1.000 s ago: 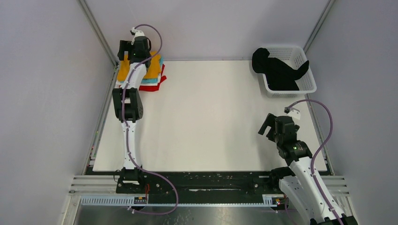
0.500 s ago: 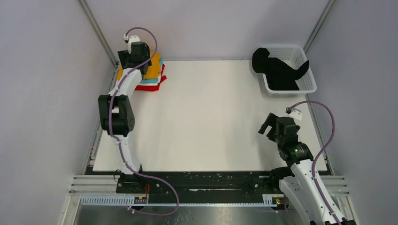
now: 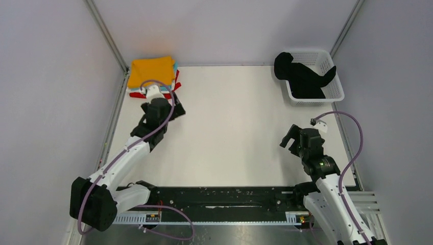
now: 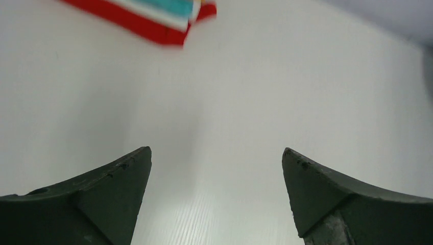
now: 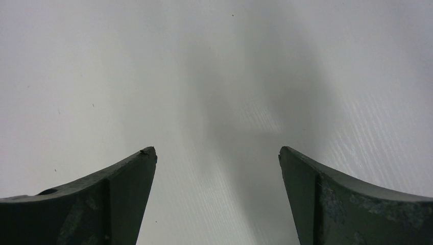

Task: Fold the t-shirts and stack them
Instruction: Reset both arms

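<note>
**Item 1. Stack of folded t-shirts.** It is sitting in the far-left corner of the table. The mustard-orange t-shirt is lying on top. In the left wrist view the teal t-shirt, white t-shirt and red t-shirt are showing as layered edges.

**Item 2. Black t-shirt.** It is lying crumpled in the white lattice basket at the far-right corner. One lobe is spilling over the basket's left rim and another is peaking at its right rim. Its long axis is running across the basket, slightly on the diagonal. It looks to be the one piece not yet folded.

**Item 3. Left gripper.** It is hovering over bare table just on the near side of the stack, with its jaws spread wide and gripping nothing. It is well apart from the basket, with most of the table's width lying between them.

**Item 4. Right gripper.** It is hanging over bare table on the right side, with its jaws spread and empty. Only white surface is showing between its fingers in the right wrist view.

**Item 5. Deciding relation.** The black t-shirt is lying beyond the right gripper and a little to its right, toward the far edge. The right arm is plainly the nearer one. By my reckoning the next reach is falling to it: forward over the basket's near wall, then down onto the cloth from above.
</note>
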